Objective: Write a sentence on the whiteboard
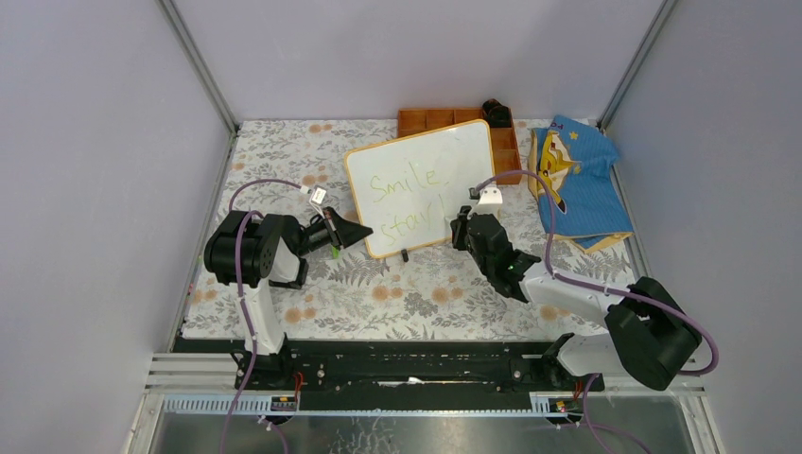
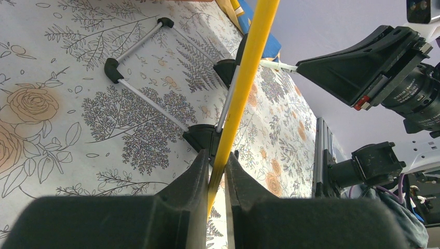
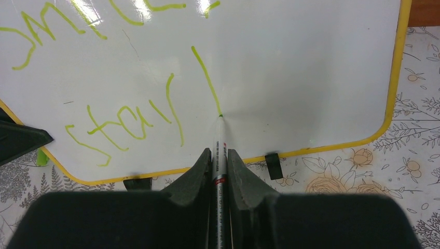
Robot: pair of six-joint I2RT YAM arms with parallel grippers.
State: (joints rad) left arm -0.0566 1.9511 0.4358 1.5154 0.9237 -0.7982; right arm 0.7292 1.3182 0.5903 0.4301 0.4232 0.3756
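The whiteboard stands tilted on its black feet, yellow-framed, near the mat's middle. On it the sentence reads "Smile" over "stay" in yellow-green, followed by one long slanted stroke. My left gripper is shut on the board's lower left frame edge, pinched between its fingers. A white marker is held in my shut right gripper, tip touching the board at the stroke's lower end. In the top view the right gripper is at the board's lower right.
An orange compartment tray sits behind the board, a black object at its right end. A blue and yellow cloth bag lies at the right. The board's wire stand rests on the floral mat. Something small and green is by the left gripper.
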